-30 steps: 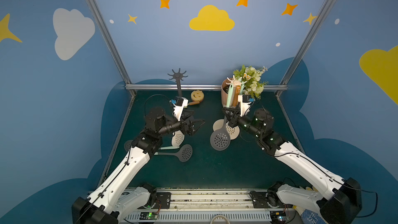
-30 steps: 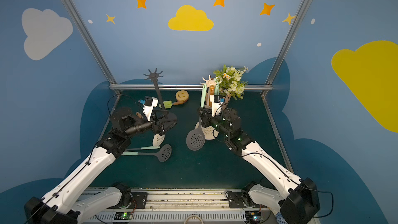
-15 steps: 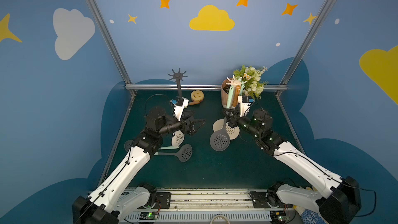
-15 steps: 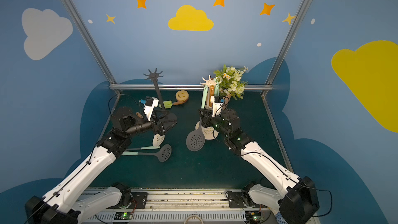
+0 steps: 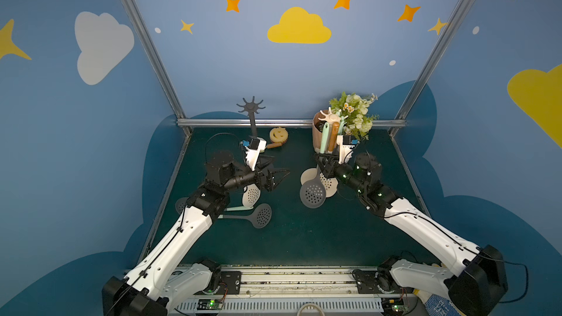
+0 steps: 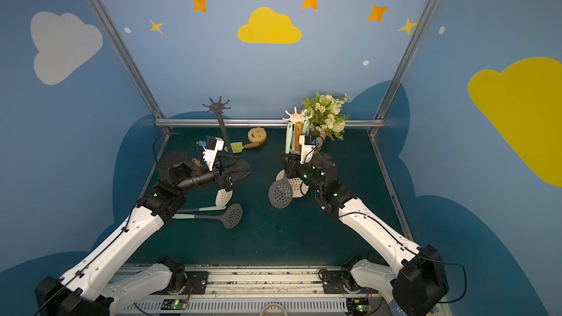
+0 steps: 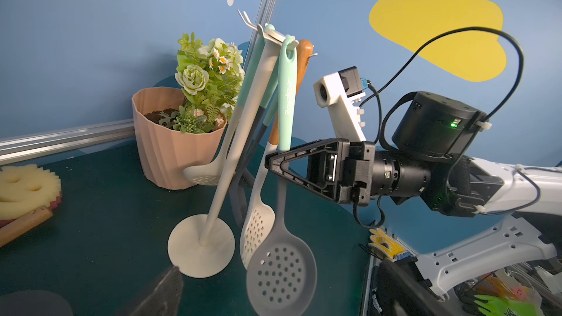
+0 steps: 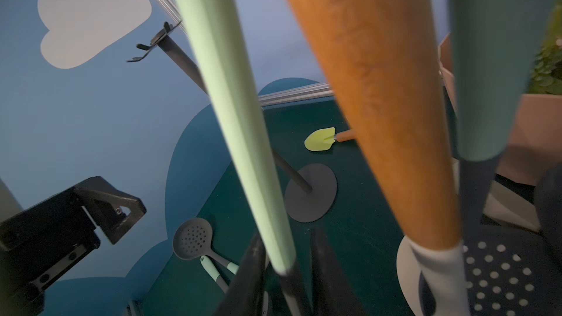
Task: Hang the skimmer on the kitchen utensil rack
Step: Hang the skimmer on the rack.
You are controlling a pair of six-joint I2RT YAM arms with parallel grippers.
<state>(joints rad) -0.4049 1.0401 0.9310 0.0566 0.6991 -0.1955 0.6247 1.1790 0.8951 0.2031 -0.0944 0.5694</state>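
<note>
1. The dark green table (image 5: 304, 238) was seen under both arms.
2. The cream rack (image 7: 223, 186) was stood upright just past the tips of the right gripper (image 7: 270, 161). Several utensils were hung from its top hooks.
3. The black rack (image 5: 253, 123) was stood beyond the left gripper (image 5: 281, 178), toward the back wall.
4. The pink flower pot (image 7: 170, 150) was set behind the cream rack, farther from the right gripper.
5. The skimmer (image 7: 281, 272), with a mint handle and a grey perforated head, was hung by its loop on a cream rack hook. The loop was seen above the right gripper and the head below it.
6. The right gripper's jaws were placed on either side of the skimmer handle, where mint meets grey. A narrow gap was seen on one side in the right wrist view, so they were noted as slightly apart, not clamped.
7. The left gripper was held off the table with its jaws spread wide and nothing between them, well apart from the right gripper.
8. A second grey skimmer (image 5: 261, 215) and a cream slotted spoon (image 5: 251, 194) were laid on the table below the left gripper, toward its arm base.
9. A yellow smiley sponge (image 5: 278, 134) was set beyond the left gripper, near the black rack.
10. A small yellow-green spade (image 8: 319, 142) was laid beside the sponge.
</note>
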